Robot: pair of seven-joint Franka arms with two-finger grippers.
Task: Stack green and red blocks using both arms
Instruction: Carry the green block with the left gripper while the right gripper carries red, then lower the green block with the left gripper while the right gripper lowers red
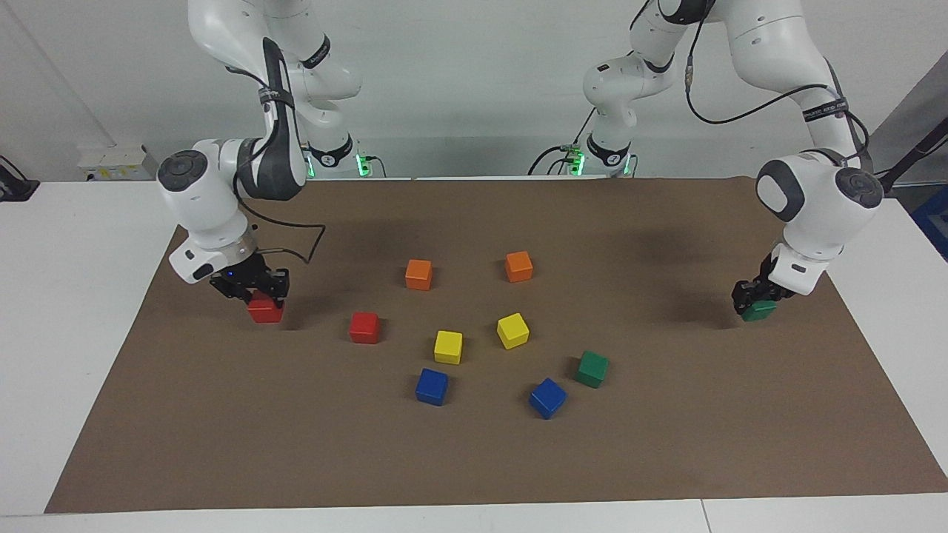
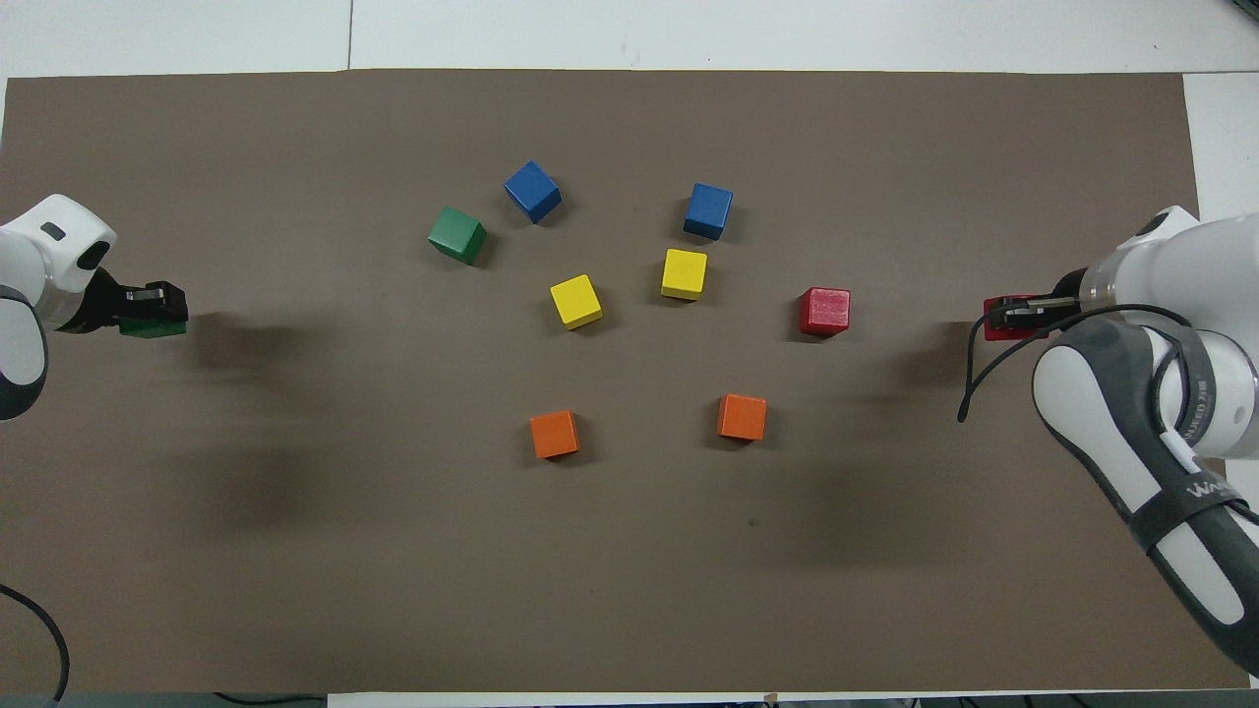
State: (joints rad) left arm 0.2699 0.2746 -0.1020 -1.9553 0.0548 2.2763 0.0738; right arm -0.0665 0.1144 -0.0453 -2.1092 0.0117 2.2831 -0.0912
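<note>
Left gripper (image 1: 749, 297) clamps one green block (image 1: 759, 311) low over its end of the mat (image 1: 474, 459); right gripper (image 1: 249, 286) clamps one red block (image 1: 265, 309) likewise. Second green block (image 1: 592, 369) and second red block (image 1: 364, 327) lie mid-mat; the held ones are probably being set down as separate stack bases.

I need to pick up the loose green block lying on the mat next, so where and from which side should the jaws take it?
Come straight down from above on the loose green block and close on two parallel side faces. It sits flat but turned at an angle to the mat's edges, so rotate the wrist to match. The nearest blue block is apart from it, leaving room on all sides.
</note>
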